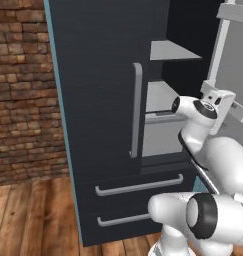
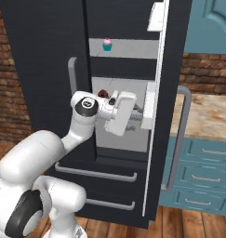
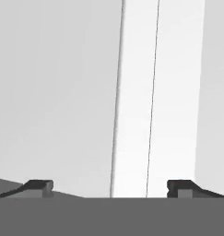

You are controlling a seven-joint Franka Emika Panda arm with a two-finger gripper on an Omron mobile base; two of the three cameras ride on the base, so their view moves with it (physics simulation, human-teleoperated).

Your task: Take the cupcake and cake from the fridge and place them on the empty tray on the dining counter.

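A: Where is the cupcake [image 2: 107, 44]?
B: On the upper shelf [image 2: 123, 49] inside the fridge [image 2: 44, 56], toward its left end, standing upright (teal wrapper, pink frosting).

A: And the cake [image 2: 103, 93]?
B: One shelf lower, a dark brown lump just behind the robot's wrist, partly hidden by it.

A: The fridge itself?
B: Its left door [image 1: 98, 115] is shut, with a grey bar handle [image 1: 136, 110]; the right door [image 2: 168, 107] stands open, edge toward the camera. Two drawers [image 1: 138, 200] sit below.

A: The gripper [image 3: 110, 188]?
B: Its fingers [image 3: 39, 186] stand wide apart with nothing between them, pointing at the pale grey inside of the open right door. In the right base view the hand [image 2: 120, 113] is in front of the fridge opening.

A: Around it?
B: A brick wall [image 1: 23, 90] to the left, a wooden floor [image 1: 33, 220], and a marble tabletop [image 2: 208, 116] on teal cabinets [image 2: 202, 179] to the right.
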